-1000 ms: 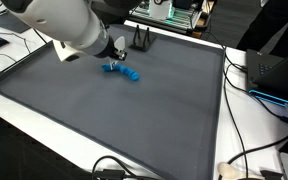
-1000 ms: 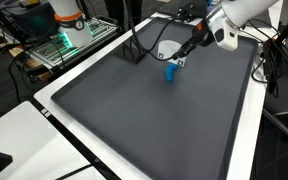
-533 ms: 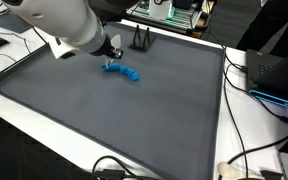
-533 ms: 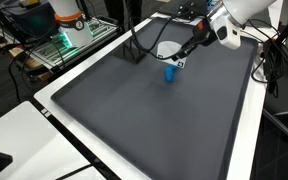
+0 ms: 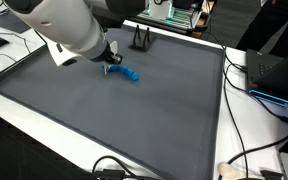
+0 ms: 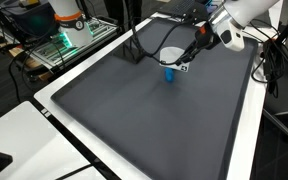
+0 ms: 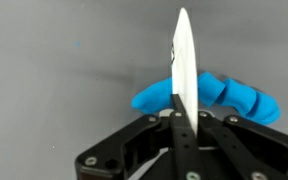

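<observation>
My gripper [image 7: 181, 116] is shut on a thin white flat piece [image 7: 182, 58], seen edge-on and standing upright between the jaws. Just beyond it a blue ridged, worm-like toy [image 7: 216, 96] lies on the grey mat [image 7: 54, 90]. In both exterior views the gripper [image 5: 108, 63] [image 6: 187, 65] hangs close over one end of the blue toy [image 5: 127, 73] [image 6: 170, 72]. The white piece hides part of the toy. Whether the white piece touches the toy I cannot tell.
A black wire stand [image 5: 141, 40] [image 6: 134, 48] stands at the mat's far edge, with a white round object [image 6: 167, 48] off the mat's near right corner. White table borders [image 5: 246, 110] frame the grey mat [image 6: 134, 120]. Cables [image 5: 114, 168] and electronics [image 6: 69, 28] lie around the edges.
The gripper has shifted slightly down and closer over the blue toy, still shut on the white piece. The toy has not moved.
</observation>
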`<action>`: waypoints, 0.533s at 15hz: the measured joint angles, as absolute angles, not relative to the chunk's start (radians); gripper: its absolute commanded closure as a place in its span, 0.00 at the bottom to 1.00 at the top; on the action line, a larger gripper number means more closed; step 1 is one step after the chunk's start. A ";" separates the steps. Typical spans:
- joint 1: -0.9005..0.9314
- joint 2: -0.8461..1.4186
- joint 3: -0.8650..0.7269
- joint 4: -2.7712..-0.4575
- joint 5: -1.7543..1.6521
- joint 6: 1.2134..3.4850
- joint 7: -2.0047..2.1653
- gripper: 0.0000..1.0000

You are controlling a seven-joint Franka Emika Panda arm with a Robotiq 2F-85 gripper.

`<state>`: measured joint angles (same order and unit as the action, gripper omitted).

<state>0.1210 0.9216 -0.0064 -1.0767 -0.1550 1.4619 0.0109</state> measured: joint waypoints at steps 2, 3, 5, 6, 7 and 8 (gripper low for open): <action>0.125 0.929 -0.006 -1.076 -0.170 1.474 -0.006 0.99; 0.127 0.932 -0.006 -1.075 -0.178 1.479 -0.013 0.99; 0.131 0.939 -0.006 -1.075 -0.194 1.491 -0.029 0.99; 0.134 0.942 -0.006 -1.075 -0.203 1.497 -0.039 0.99; 0.137 0.944 -0.006 -1.075 -0.211 1.502 -0.047 0.99; 0.140 0.946 -0.006 -1.074 -0.218 1.505 -0.056 0.99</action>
